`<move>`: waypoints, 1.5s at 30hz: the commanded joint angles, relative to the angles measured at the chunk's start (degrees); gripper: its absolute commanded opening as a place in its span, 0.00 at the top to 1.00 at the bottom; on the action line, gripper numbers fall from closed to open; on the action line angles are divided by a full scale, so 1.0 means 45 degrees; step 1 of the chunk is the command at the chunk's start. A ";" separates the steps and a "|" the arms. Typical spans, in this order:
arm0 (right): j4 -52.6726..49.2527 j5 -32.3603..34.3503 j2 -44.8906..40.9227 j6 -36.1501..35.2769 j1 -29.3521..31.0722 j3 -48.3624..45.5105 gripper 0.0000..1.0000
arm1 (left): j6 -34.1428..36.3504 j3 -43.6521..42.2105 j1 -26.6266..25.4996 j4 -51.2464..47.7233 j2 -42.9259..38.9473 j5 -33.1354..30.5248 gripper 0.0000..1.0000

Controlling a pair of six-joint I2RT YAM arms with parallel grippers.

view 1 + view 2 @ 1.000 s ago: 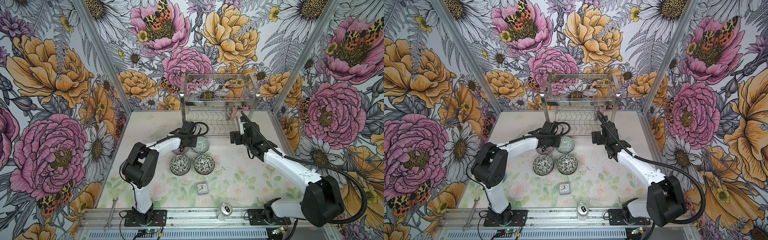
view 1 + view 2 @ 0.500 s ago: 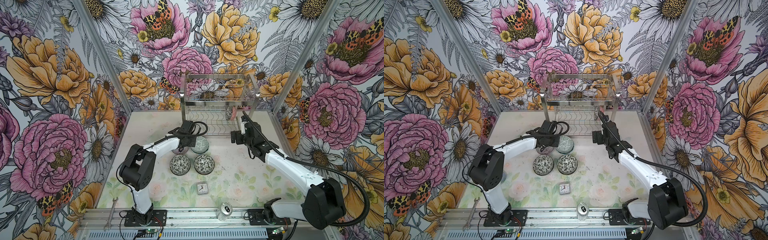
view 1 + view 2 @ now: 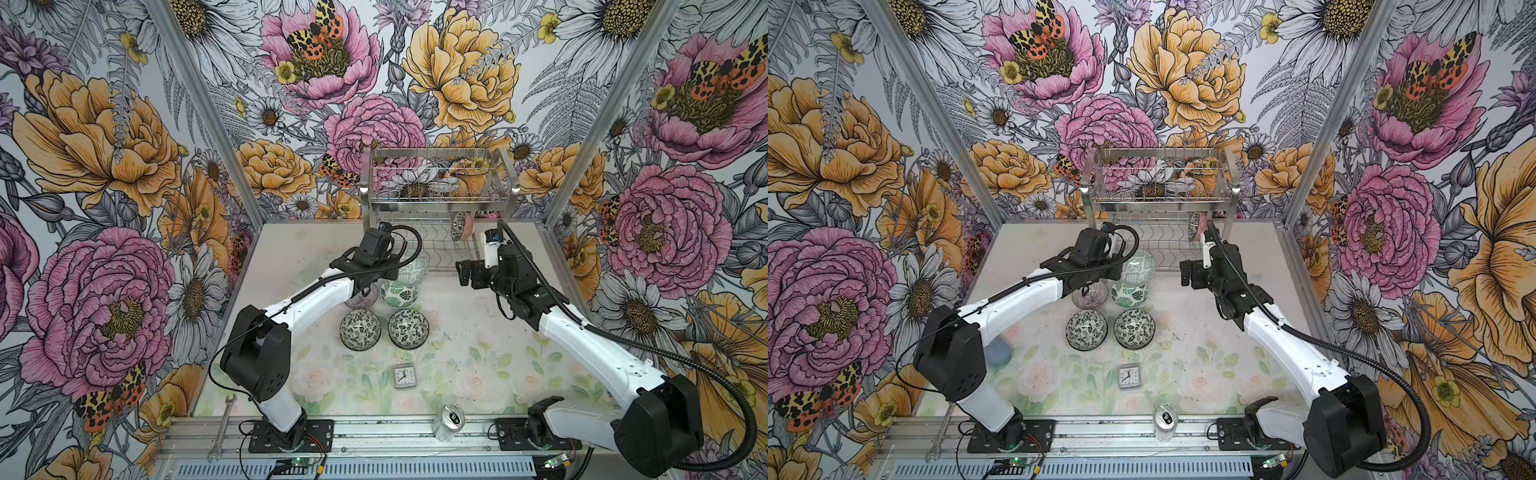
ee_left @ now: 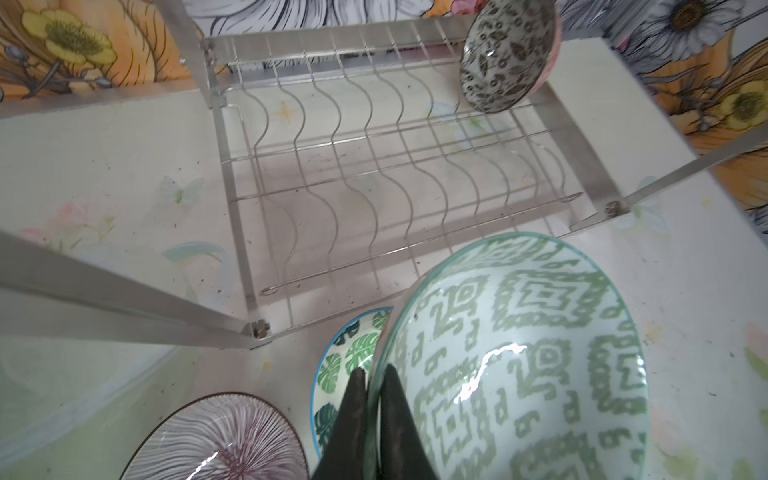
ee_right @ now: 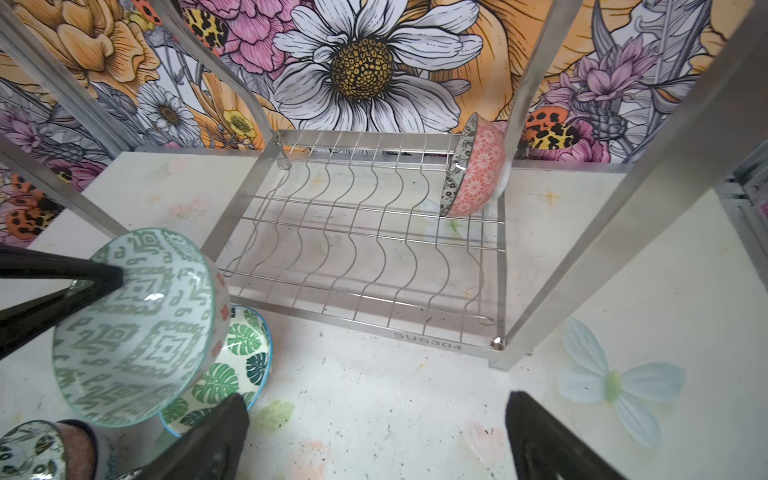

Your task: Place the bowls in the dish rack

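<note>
I have the left gripper (image 4: 371, 376) clamped on the rim of the green geometric bowl (image 4: 519, 353), just before the dish rack (image 5: 428, 341) — the right gripper (image 5: 374, 398) hangs wide open, empty.

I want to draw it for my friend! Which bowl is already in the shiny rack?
Find the steel dish rack at the back wall, then its lower tier of wavy wires. At that tier's right end in both top views, one bowl stands on its edge. It alone is in the rack: pink outside, dark leaves inside.
</note>
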 commanded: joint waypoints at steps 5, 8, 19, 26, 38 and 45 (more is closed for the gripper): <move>0.0128 -0.0968 0.0363 0.1434 0.0867 0.1010 0.00 | -0.0719 -0.0501 -0.0692 0.3560 -0.0400 -0.0105 1.00; 0.0328 -0.0643 0.1051 0.1996 0.1159 0.1232 0.01 | -0.0817 -0.0535 -0.0825 0.3974 -0.0414 0.0123 1.00; 0.1962 -0.0013 0.2575 0.4278 0.1309 0.1296 0.42 | -0.0925 -0.0710 -0.1166 0.4490 -0.0436 0.0675 1.00; 0.1978 0.0118 0.2697 0.4160 0.1415 0.1453 0.99 | -0.0848 -0.0956 -0.1164 0.4688 -0.0430 0.0752 1.00; 0.0568 0.3039 0.1733 0.1813 0.1560 0.1608 1.00 | 0.1156 -0.0815 -0.1014 0.1222 -0.1533 -0.0746 0.01; 0.0058 0.6944 0.1965 -0.0833 0.2061 0.1647 1.00 | 0.2159 -0.1765 0.0513 -0.0323 -0.3007 -0.1142 0.01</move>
